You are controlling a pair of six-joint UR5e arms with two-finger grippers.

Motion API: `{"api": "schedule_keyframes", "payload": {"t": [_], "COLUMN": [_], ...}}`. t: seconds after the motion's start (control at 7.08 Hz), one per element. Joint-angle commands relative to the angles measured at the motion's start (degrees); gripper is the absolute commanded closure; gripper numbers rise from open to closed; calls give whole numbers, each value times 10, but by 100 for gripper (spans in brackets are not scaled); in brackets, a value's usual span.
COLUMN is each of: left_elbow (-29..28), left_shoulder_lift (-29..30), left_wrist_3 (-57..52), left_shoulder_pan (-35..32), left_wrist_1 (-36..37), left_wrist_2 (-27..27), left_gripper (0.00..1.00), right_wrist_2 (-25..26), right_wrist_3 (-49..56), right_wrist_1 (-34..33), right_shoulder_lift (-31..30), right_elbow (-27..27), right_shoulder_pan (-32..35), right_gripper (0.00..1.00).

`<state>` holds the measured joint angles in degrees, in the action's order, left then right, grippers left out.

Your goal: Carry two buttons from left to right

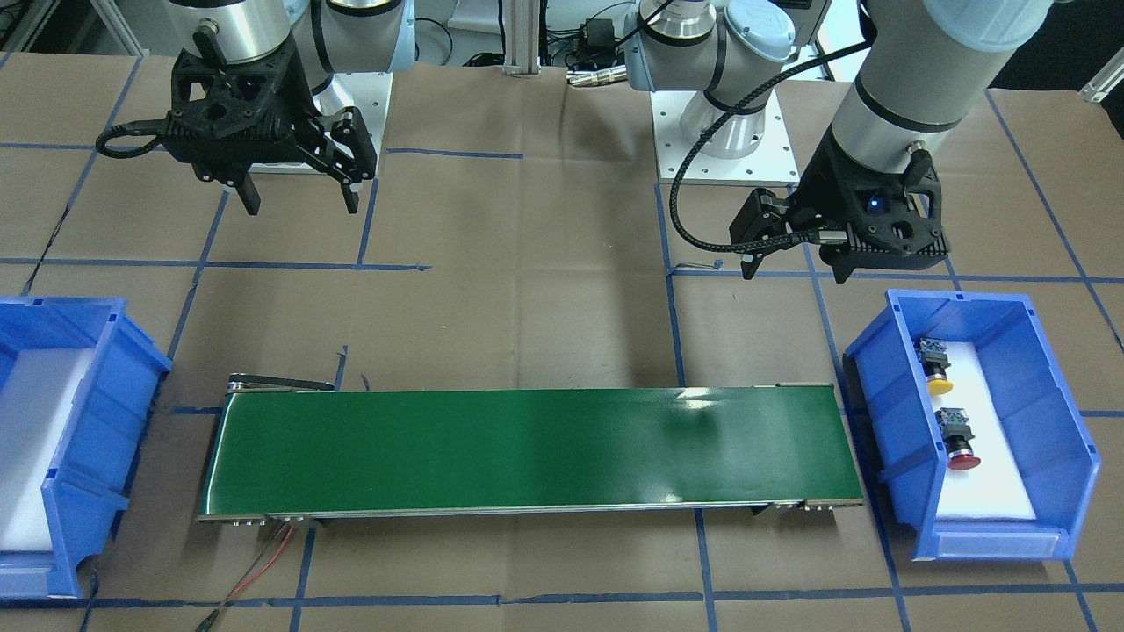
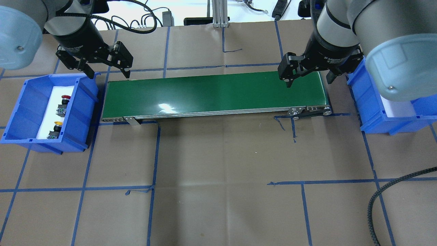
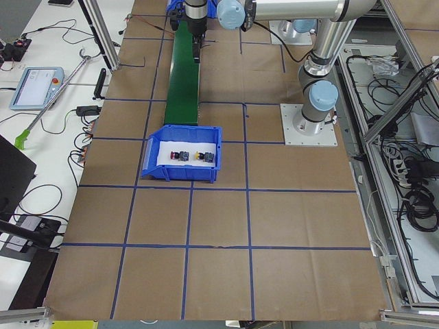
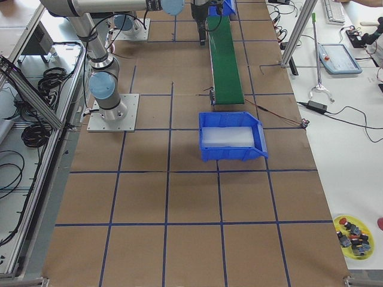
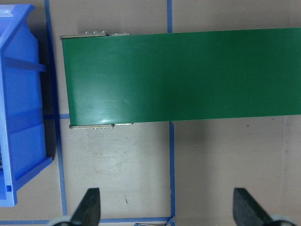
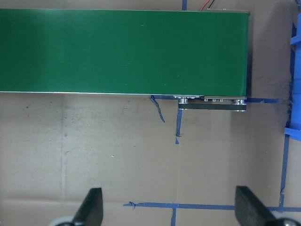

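Two buttons lie on white foam in the blue left bin [image 2: 20, 112]. The red-capped button [image 2: 63, 102] is the farther one in the overhead view and the yellow-capped button [image 2: 56, 129] the nearer. Both also show in the front view, yellow [image 1: 935, 369] and red [image 1: 959, 439]. My left gripper [image 2: 109, 75] hangs open and empty beside the bin's far inner corner, above bare table beside the belt's left end. My right gripper [image 2: 309, 83] is open and empty over bare table beside the belt's right end. Each wrist view shows spread fingertips [image 5: 89, 207] [image 6: 91, 207] above bare paper.
A green conveyor belt [image 2: 211, 94] runs between the bins. The blue right bin [image 4: 233, 139] holds only a white foam pad. Red and black wires [image 1: 263, 562] trail from the belt's end. A yellow plate [image 4: 353, 236] of spare parts sits off the table.
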<state>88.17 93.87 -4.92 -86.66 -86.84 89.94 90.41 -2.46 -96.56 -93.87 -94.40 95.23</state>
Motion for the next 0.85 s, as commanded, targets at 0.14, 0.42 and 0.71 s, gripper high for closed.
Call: {"api": "schedule_keyframes", "payload": {"t": [0.14,0.42,0.71], "left_elbow": [2,3,6], "left_shoulder_lift": [-2,-4,-4], "left_wrist_3": [-1,-5,-8], "left_shoulder_pan": [0,0,0], "left_wrist_1": [0,0,0], "left_wrist_2": [1,4,5], "left_gripper": [0,0,0], "right_wrist_2": [-3,-1,0], "right_wrist_3": [0,0,0], "right_wrist_1": [-2,1,1], "right_shoulder_lift": [0,0,0], "right_elbow": [0,3,5], "right_shoulder_pan": [0,0,0], "right_gripper": [0,0,0]}}
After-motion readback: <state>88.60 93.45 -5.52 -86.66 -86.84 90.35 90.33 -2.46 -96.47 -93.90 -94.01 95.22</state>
